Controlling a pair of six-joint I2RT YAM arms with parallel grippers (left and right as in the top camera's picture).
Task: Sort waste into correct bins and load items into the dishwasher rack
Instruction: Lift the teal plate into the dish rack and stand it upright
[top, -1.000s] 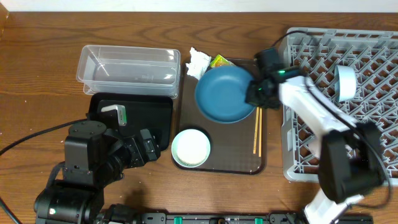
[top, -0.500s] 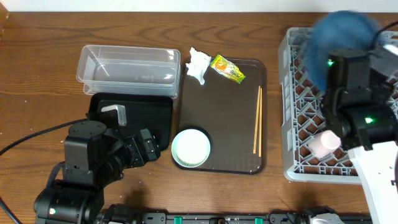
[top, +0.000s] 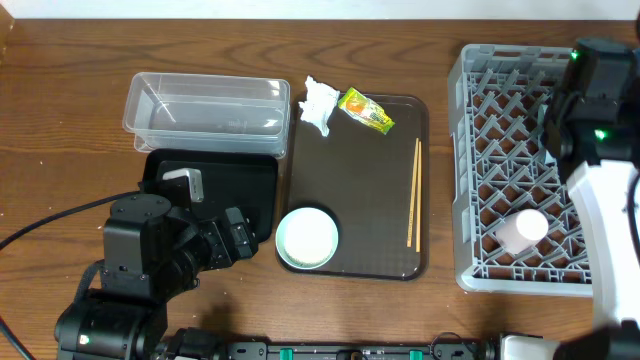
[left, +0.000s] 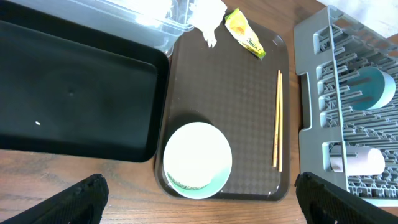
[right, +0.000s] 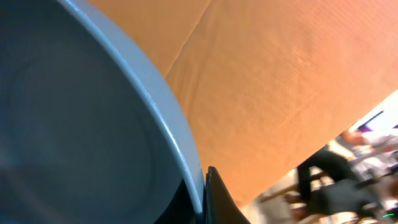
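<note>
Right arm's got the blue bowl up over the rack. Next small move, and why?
Probably lower it on edge between the pegs before opening. The right gripper pinches the rim of the dark-blue bowl, the arm is over the far side of the rack, and no view shows the bowl seated.

Even bright light, soft shadows; right wrist view close, blurred.

Table (top: 60, 90), grained wood; tub (top: 205, 78), clear glossy plastic; black tray (top: 235, 195), matt plastic; serving tray (top: 360, 190), textured brown; rack (top: 465, 150), matt grey plastic; chopsticks (top: 413, 195), wood; tissue (top: 319, 103), paper; wrapper (top: 366, 110), glossy; dark-blue bowl (right: 74, 112), smooth
</note>
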